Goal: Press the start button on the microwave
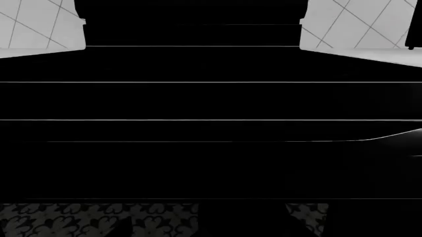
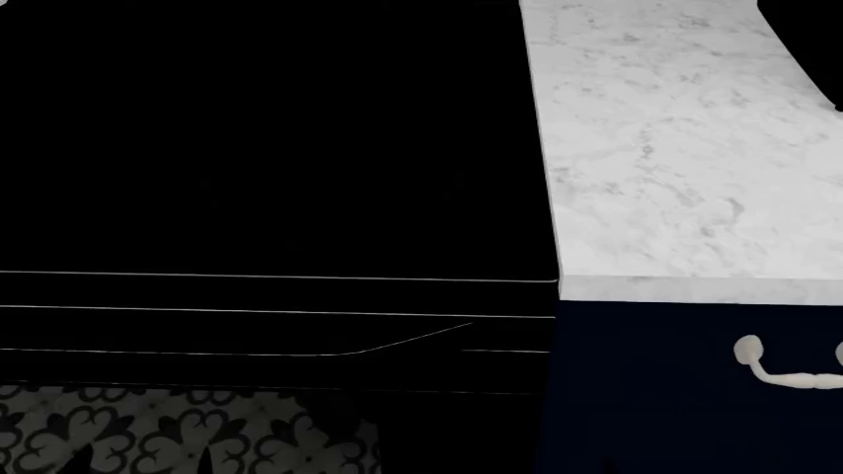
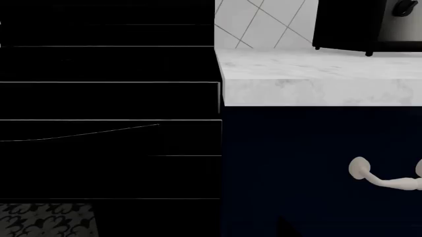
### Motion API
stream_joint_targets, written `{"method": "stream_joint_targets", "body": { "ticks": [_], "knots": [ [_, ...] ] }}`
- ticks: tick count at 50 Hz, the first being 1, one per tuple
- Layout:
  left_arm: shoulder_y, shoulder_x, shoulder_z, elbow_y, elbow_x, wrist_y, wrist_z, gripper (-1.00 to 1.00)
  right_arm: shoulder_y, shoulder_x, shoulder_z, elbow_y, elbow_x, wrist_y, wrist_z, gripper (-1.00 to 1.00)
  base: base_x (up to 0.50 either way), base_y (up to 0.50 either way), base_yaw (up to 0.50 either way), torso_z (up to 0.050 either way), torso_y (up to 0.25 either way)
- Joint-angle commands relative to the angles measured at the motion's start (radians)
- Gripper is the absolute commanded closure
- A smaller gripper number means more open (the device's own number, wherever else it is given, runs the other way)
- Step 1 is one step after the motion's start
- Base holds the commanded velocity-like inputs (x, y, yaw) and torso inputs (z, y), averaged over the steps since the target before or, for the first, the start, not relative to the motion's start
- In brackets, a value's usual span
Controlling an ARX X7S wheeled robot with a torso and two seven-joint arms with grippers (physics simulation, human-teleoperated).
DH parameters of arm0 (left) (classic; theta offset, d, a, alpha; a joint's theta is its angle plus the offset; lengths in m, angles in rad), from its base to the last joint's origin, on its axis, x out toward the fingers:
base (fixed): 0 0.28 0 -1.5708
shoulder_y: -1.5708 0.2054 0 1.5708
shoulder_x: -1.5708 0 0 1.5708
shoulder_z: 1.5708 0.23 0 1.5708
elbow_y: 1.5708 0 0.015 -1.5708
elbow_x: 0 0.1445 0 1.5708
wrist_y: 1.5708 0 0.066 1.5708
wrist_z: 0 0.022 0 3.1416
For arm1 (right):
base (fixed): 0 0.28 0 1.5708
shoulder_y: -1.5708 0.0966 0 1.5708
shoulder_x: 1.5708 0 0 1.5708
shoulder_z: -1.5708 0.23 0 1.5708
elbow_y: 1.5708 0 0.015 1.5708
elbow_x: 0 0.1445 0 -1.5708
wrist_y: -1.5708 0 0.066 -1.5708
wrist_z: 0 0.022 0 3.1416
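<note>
Searching for the target; I judge only a black boxy appliance (image 3: 366, 24) on the white marble countertop (image 3: 316, 79) may be the microwave; neither claw visible, state unknown; next, approach it.

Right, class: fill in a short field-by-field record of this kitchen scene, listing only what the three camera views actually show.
Large appliance: black front filling most of the head view, thin horizontal lines across it
Countertop: white marble, to the right of the black front
Cabinet: dark navy under the countertop, pale handle
Wall: white diagonal tiles
Dark appliance on the countertop: only a corner shows; possibly the microwave
Start button: not visible
Floor: patterned tiles
Grippers: none in view
</note>
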Motion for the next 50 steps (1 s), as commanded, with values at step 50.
{"method": "stream_joint_targets", "body": {
  "ticks": [50],
  "knots": [
    [-0.349, -0.121, 0.063, 0.622, -0.138, -0.843, -0.144, -1.0, 0.305, 0.193, -0.089, -0.618, 0.102, 0.733, 0.108, -1.0, 0.0, 0.0, 0.0, 0.0, 0.0]
  ]
}}
